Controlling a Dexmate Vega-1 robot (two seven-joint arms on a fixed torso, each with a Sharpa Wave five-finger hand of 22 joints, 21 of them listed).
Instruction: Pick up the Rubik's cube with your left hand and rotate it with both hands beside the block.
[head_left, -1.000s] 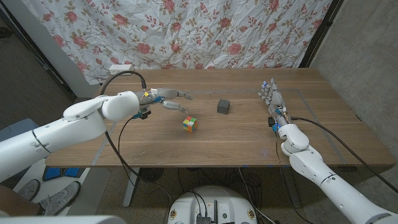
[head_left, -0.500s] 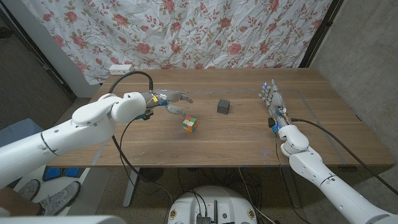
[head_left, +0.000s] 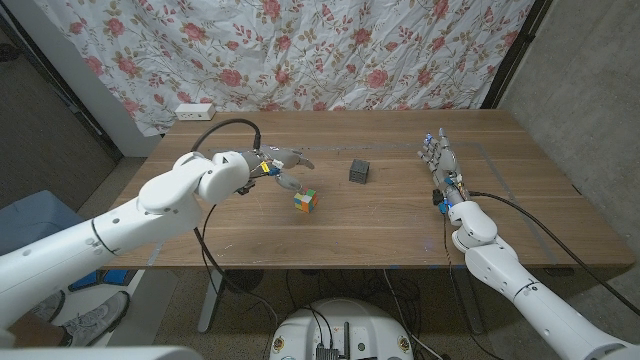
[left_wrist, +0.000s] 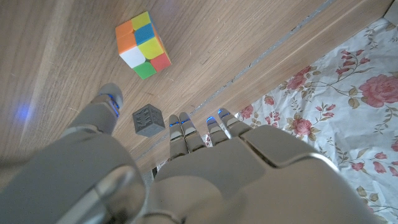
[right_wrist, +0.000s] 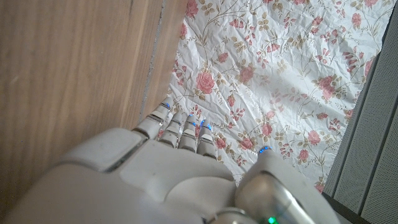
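Observation:
The Rubik's cube (head_left: 307, 200) lies on the wooden table (head_left: 380, 225) near its middle; the left wrist view shows its coloured faces (left_wrist: 143, 45). A small dark grey block (head_left: 360, 171) stands behind it to the right, also seen past my fingers (left_wrist: 148, 120). My left hand (head_left: 282, 163) hovers just behind and left of the cube, fingers spread, holding nothing. My right hand (head_left: 440, 160) hovers edge-on above the table's right side, fingers straight and empty, far from the cube.
A floral cloth (head_left: 330, 50) hangs behind the table. A white power strip (head_left: 194, 113) lies at the back left corner. A black cable (head_left: 232, 125) loops over my left arm.
My left arm has swung right, bringing the hand closer to the cube. The cube, the block and my right hand have stayed put.

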